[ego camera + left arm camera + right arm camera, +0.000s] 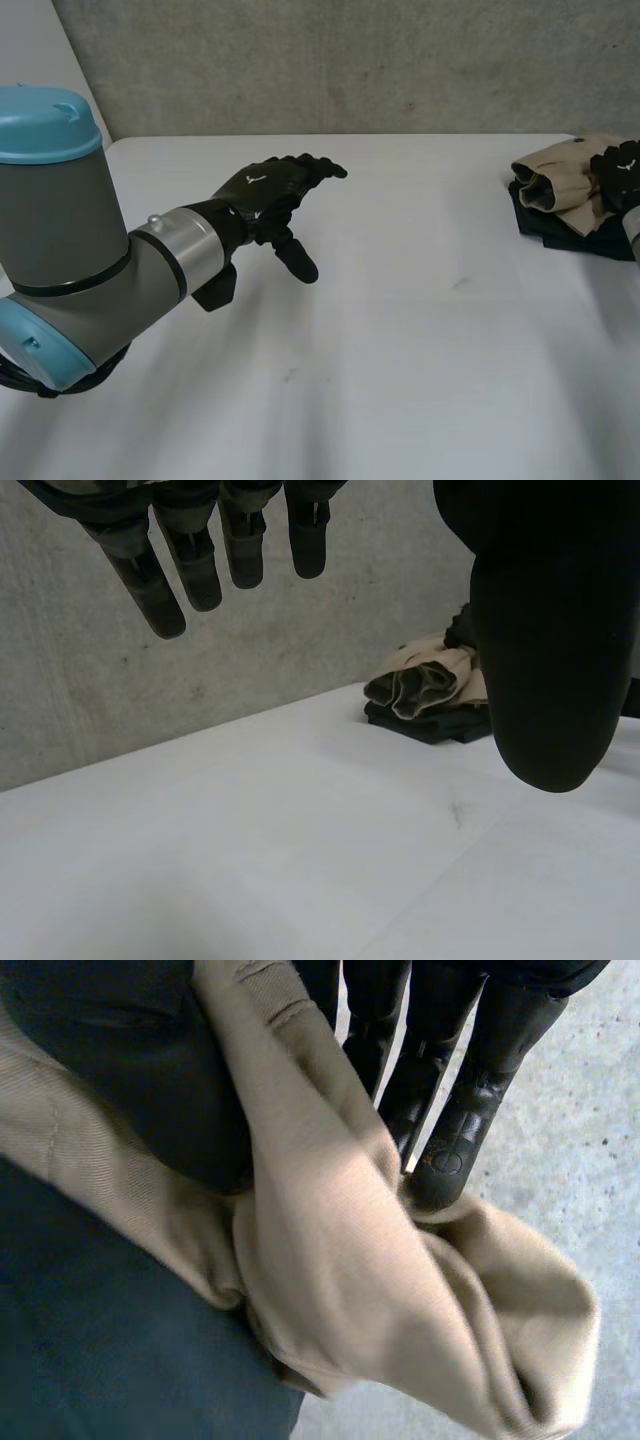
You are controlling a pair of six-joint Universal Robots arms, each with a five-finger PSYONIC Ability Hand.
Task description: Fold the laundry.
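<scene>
The left hand [265, 190] is hovering over the left part of the flat white table [400, 350], with its fingers [190, 560] straight, spread apart and holding nothing. The right hand [622, 165] is pinching a fold of the soft tan folded cloth [330, 1290] between its thumb and fingers [450, 1110]. That cloth is lying on a dark blue folded cloth [545, 228] at the table's far right.

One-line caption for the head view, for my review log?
Left hand open above the white table; right hand pinching a tan garment stacked on a dark garment at its right side.
</scene>
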